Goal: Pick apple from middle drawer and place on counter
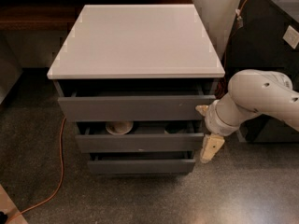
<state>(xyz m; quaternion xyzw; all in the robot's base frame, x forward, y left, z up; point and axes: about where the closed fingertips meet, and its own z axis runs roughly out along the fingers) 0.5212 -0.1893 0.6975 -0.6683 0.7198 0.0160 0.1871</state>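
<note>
The grey cabinet has a white counter point(135, 38) on top and three stacked drawers. The middle drawer point(140, 142) is pulled out a little; a white bowl point(118, 127) shows in its gap. The apple is hidden. My gripper point(206, 129) is at the right end of the middle drawer front, on a white arm coming in from the right. Its cream fingers are spread apart, one fingertip point(202, 109) by the upper drawer's corner and the other point(211, 148) hanging beside the middle drawer's end. It holds nothing.
The upper drawer point(135, 107) and the lowest drawer point(140, 165) also stand slightly out. An orange cable point(60, 171) lies on the speckled floor at the left. A dark cabinet point(271, 36) stands at the right, and a brown wooden shelf point(32, 15) at the back left.
</note>
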